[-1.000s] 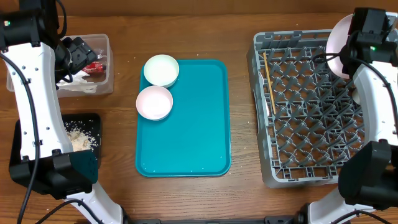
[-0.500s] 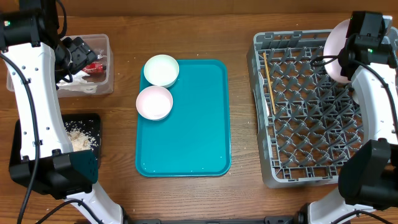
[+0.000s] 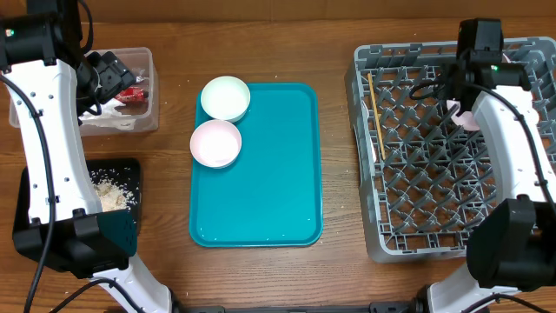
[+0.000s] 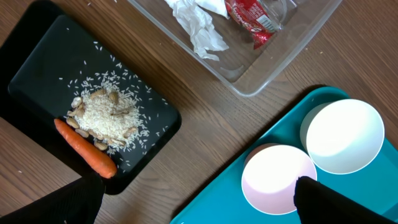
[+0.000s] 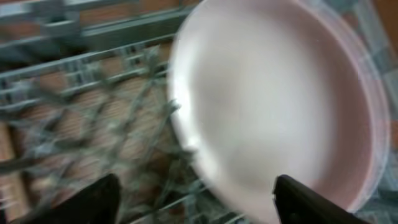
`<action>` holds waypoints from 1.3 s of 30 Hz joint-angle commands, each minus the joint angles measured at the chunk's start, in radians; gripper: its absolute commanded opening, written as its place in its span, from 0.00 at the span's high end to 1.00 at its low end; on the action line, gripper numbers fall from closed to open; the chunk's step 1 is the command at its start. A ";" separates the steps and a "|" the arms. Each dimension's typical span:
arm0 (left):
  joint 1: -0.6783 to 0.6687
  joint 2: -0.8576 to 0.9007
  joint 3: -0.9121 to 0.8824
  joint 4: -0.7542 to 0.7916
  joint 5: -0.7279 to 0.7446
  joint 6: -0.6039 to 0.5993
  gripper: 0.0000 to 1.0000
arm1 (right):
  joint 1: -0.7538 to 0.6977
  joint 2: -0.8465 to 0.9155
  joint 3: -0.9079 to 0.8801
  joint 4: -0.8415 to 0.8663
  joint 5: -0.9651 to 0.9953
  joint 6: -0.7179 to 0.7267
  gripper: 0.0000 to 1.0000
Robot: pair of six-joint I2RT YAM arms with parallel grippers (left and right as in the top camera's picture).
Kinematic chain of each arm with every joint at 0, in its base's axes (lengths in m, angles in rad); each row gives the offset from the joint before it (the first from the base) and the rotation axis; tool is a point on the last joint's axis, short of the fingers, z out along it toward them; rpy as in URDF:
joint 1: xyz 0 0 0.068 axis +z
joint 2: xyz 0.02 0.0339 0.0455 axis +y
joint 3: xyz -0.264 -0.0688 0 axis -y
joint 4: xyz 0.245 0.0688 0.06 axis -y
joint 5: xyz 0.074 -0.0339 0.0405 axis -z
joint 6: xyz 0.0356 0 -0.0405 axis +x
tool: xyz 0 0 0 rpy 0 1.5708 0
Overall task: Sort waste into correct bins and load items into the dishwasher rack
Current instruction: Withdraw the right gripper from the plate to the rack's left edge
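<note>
While the grey dishwasher rack [image 3: 417,174] fills the right of the table, we see our right gripper [image 5: 193,202] over its far side with jaws spread wide. The pale pink plate [image 5: 267,106] sits blurred and close before the jaws among the pegs, though we cannot tell whether either finger touches it, and the chopsticks [image 3: 375,113] lie along the rack's left side. Two bowls [image 3: 225,97] [image 3: 215,143] sit just beside each other at the teal tray's [image 3: 269,174] far left corner, and our left gripper [image 4: 196,186] hangs released and empty near them, by the clear tub [image 4: 249,81] holding napkin [image 4: 199,28] and red wrapper [image 4: 252,18] and the black tray [image 4: 37,68] holding food scraps [image 4: 106,115] and carrot [image 4: 84,148].
</note>
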 commanded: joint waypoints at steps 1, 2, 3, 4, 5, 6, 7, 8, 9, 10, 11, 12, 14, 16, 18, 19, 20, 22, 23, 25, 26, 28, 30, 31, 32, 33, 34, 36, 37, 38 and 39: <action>-0.002 0.000 -0.002 -0.002 -0.013 0.009 0.00 | -0.003 -0.103 0.085 -0.051 -0.393 0.056 0.07; -0.002 0.000 -0.002 -0.002 -0.013 0.009 0.00 | -0.003 -0.122 0.094 -0.072 -0.518 0.056 0.02; -0.002 0.000 -0.002 -0.002 -0.013 0.009 0.00 | -0.003 -0.137 0.096 -0.083 -0.620 0.055 0.00; -0.002 0.000 -0.002 -0.002 -0.013 0.009 0.01 | -0.003 -0.154 0.096 -0.092 -0.757 0.055 0.00; -0.002 0.000 -0.002 -0.002 -0.013 0.009 0.00 | -0.003 -0.164 0.096 -0.095 -0.867 0.055 0.00; -0.002 0.000 -0.002 -0.002 -0.013 0.009 0.00 | -0.002 -0.171 0.096 -0.097 -0.970 0.055 0.00; -0.002 0.000 -0.002 -0.002 -0.013 0.009 0.00 | 0.005 -0.172 0.095 -0.102 -1.139 0.055 0.00; -0.002 0.000 -0.002 -0.002 -0.013 0.009 0.00 | 0.016 -0.169 0.092 -0.101 -1.199 0.055 0.00; -0.002 0.000 -0.002 -0.002 -0.013 0.009 0.00 | 0.031 -0.164 0.088 -0.098 -1.223 0.055 0.00; -0.002 0.000 -0.002 -0.002 -0.013 0.009 0.00 | 0.053 -0.160 0.084 -0.099 -1.223 0.055 0.00; -0.002 0.000 -0.002 -0.002 -0.013 0.009 0.00 | 0.082 -0.155 0.080 -0.098 -1.206 0.055 0.00; -0.002 0.000 -0.002 -0.002 -0.013 0.009 0.00 | 0.115 -0.149 0.074 -0.094 -1.175 0.055 0.00; -0.002 0.000 -0.002 -0.002 -0.013 0.009 0.00 | 0.180 -0.140 0.064 -0.086 -1.077 0.063 0.00; -0.002 0.000 -0.002 -0.002 -0.013 0.009 0.00 | 0.255 -0.127 0.055 -0.080 -0.896 0.154 0.00; -0.002 0.000 -0.002 -0.002 -0.013 0.009 0.00 | 0.321 -0.109 0.055 -0.084 -0.694 0.281 0.00; -0.002 0.000 -0.002 -0.002 -0.013 0.009 0.00 | 0.356 -0.098 0.055 -0.089 -0.586 0.351 0.00; -0.002 0.000 -0.002 -0.002 -0.013 0.009 0.00 | 0.386 -0.090 0.055 -0.093 -0.515 0.396 0.00; -0.002 0.000 -0.002 -0.002 -0.013 0.009 0.00 | 0.438 -0.071 0.055 -0.095 -0.431 0.447 0.00; -0.002 0.000 -0.002 -0.002 -0.013 0.009 0.00 | 0.466 -0.058 0.055 -0.091 -0.405 0.452 0.00; -0.002 0.000 -0.002 -0.002 -0.013 0.009 0.00 | 0.497 -0.044 0.055 -0.082 -0.376 0.451 0.00; -0.002 0.000 -0.002 -0.002 -0.013 0.009 0.00 | 0.509 -0.039 0.055 -0.078 -0.365 0.452 0.00; -0.002 0.000 -0.002 -0.002 -0.013 0.009 0.00 | 0.521 -0.029 0.055 -0.069 -0.363 0.452 0.00; -0.002 0.000 -0.002 -0.002 -0.013 0.009 0.00 | 0.524 -0.024 0.055 -0.058 -0.362 0.452 0.00; -0.002 0.000 -0.002 -0.002 -0.013 0.009 0.00 | 0.524 -0.023 0.055 -0.056 -0.363 0.452 0.00; -0.002 0.000 -0.002 -0.002 -0.013 0.009 0.00 | 0.524 -0.023 0.055 -0.058 -0.362 0.452 0.00; -0.002 0.000 -0.002 -0.002 -0.013 0.009 0.00 | 0.524 -0.023 0.055 -0.057 -0.362 0.452 0.00; -0.002 0.000 -0.002 -0.002 -0.013 0.009 0.00 | 0.523 -0.023 0.055 -0.057 -0.363 0.452 0.00; -0.002 0.000 -0.002 0.003 -0.008 0.004 0.00 | 0.523 -0.023 0.055 -0.057 -0.363 0.452 0.00; -0.002 0.000 -0.002 0.026 0.002 -0.014 0.00 | 0.523 -0.023 0.055 -0.057 -0.363 0.452 0.00; -0.002 0.000 -0.002 0.051 0.012 -0.026 0.00 | 0.523 -0.023 0.055 -0.057 -0.363 0.452 0.00; -0.002 0.000 -0.002 0.080 0.033 -0.042 0.00 | 0.523 -0.023 0.055 -0.057 -0.363 0.452 0.00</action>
